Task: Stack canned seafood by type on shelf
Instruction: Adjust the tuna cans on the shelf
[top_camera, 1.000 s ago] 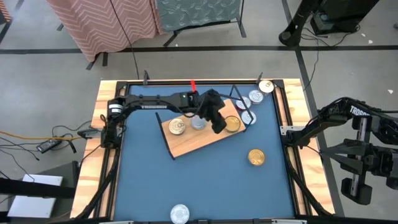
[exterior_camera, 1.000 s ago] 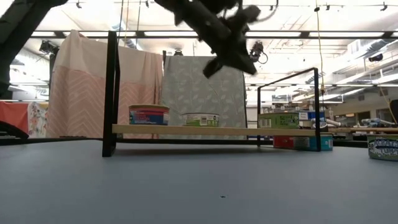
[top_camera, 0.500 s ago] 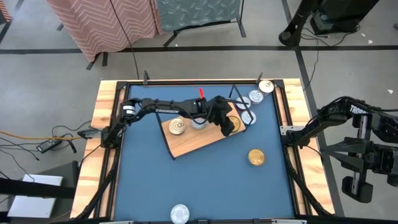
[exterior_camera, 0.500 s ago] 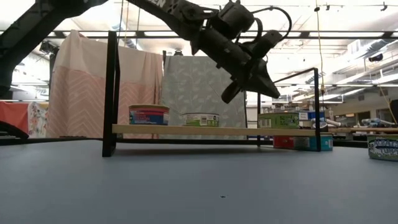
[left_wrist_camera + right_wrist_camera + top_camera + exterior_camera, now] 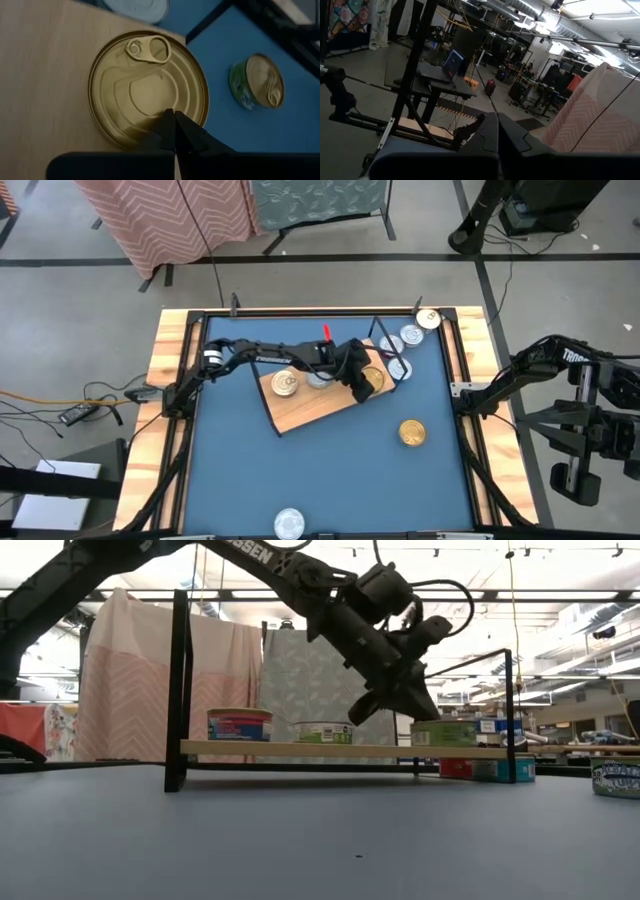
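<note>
The shelf (image 5: 318, 406) is a light-wood board with black wire end frames, lying slantwise on the blue table. Three tins stand on it: a gold-lidded one (image 5: 374, 379) at its right end, a silver one (image 5: 318, 379) in the middle, another (image 5: 286, 384) at the left. My left gripper (image 5: 357, 377) (image 5: 174, 119) is shut, its tips low over the gold lid (image 5: 145, 85) near the rim. My right gripper (image 5: 495, 120) is shut and parked beyond the table's right edge. My left gripper points down from above at the gold tin's lid (image 5: 167, 102), near its rim opposite the pull tab. Whether the shut tips touch the lid, I cannot tell. The tin stands flat on the shelf board.
Four silver tins (image 5: 409, 335) sit by the table's far right corner, beyond the shelf's wire end frame (image 5: 508, 705). A gold tin with a green side (image 5: 412, 433) (image 5: 256, 81) lies on the table to the right. A silver tin (image 5: 289, 523) is at the near edge.
My left gripper has swung toward the table's right along the shelf and come down, from high above the board to just over the gold tin at the shelf's right end. The tins have stayed where they were.
</note>
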